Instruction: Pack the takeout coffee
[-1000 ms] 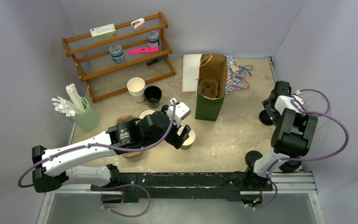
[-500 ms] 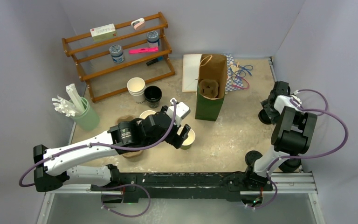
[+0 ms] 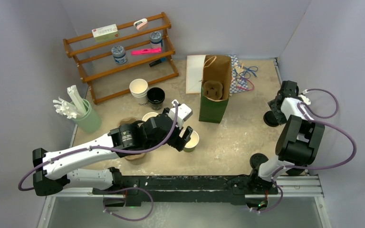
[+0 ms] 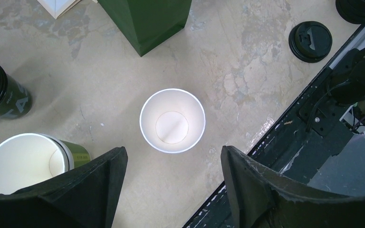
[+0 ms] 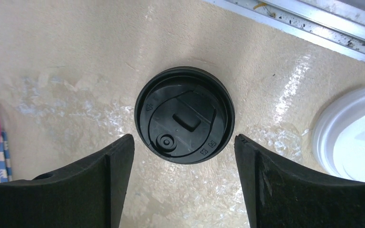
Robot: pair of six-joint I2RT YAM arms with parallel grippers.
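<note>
Nothing was packed yet. The left claw [image 4: 172,151] hung wide open above the cup [image 4: 172,120], a finger on either side, gripping nothing. The cup stood upright and lidless on the table [image 4: 247,71], near the bag [image 4: 145,21]. Over on the right side, well apart from the cup, the right claw [image 5: 183,140] straddled the black lid [image 5: 184,121] lying flat on the table, jaws apart and not touching it. Left to do, by my reckoning: grab the lid, cap the cup, lift it into the bag.
</note>
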